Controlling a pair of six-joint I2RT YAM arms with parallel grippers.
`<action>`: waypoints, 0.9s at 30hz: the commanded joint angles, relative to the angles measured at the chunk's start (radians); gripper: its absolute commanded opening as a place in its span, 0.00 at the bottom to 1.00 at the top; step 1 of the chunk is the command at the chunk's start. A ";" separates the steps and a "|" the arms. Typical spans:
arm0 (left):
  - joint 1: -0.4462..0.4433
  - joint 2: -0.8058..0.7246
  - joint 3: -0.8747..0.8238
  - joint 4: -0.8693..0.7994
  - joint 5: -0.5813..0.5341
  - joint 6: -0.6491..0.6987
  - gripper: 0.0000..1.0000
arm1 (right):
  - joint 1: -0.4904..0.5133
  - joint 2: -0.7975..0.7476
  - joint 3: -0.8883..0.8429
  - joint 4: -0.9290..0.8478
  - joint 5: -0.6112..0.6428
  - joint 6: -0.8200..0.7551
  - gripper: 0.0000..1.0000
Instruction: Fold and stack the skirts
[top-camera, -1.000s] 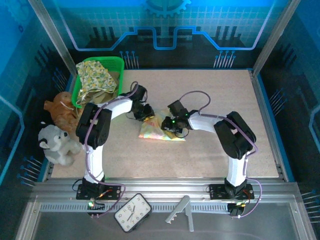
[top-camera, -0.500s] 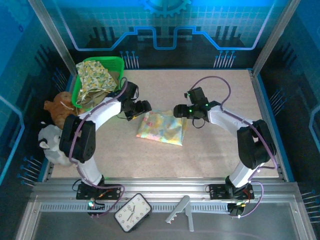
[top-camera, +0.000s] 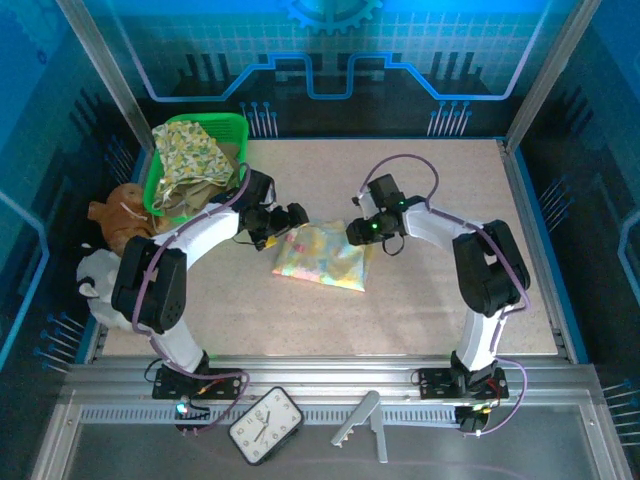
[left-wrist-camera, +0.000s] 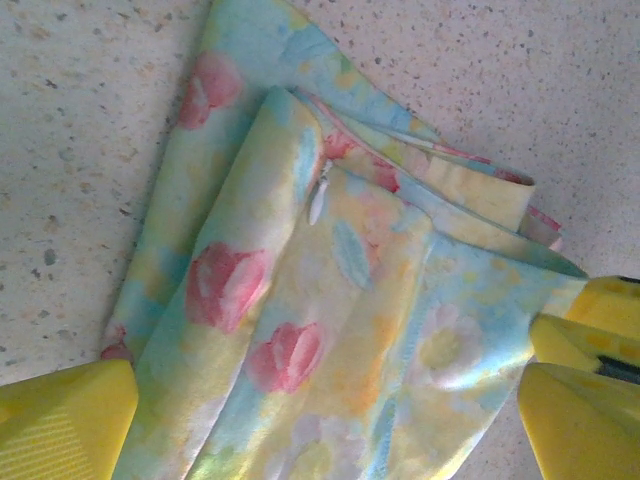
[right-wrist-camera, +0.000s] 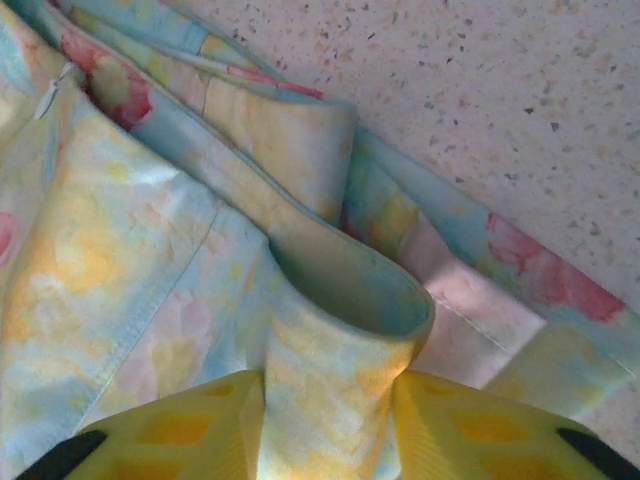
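Pastel patchwork skirt (top-camera: 322, 258) lies in the middle of the table (top-camera: 430, 300), folded into a rough rectangle with layered edges. Both arms reach in toward it from opposite sides.

Left gripper (top-camera: 291, 217) sits at the skirt's far left corner. In the left wrist view its yellow fingers (left-wrist-camera: 62, 420) stand wide apart, the cloth lying flat on the table between them and nothing pinched. A small white zip pull (left-wrist-camera: 318, 200) shows on the top layer.

Right gripper (top-camera: 357, 233) sits at the skirt's far right edge. In the right wrist view its two fingers (right-wrist-camera: 185, 435) are closed in on a raised fold of the cloth, which stands up in a loop between them and touches both.

Green basket (top-camera: 236, 127) stands at the far left corner, holding the yellow-green floral skirt (top-camera: 190, 152) with the olive-khaki skirt (top-camera: 200, 190) bunched at its near end.

Brown plush toy (top-camera: 118, 222) and white plush toy (top-camera: 95, 272) lie off the table's left edge.
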 joint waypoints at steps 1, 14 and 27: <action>-0.002 -0.030 0.008 0.012 0.047 -0.005 0.99 | 0.023 0.038 0.071 0.000 -0.036 -0.012 0.29; -0.013 -0.048 0.017 0.201 0.277 -0.010 0.99 | -0.018 -0.009 0.071 0.223 -0.240 0.005 0.02; 0.001 0.189 0.050 0.135 -0.056 -0.035 0.99 | -0.018 0.159 0.232 0.213 -0.254 0.026 0.02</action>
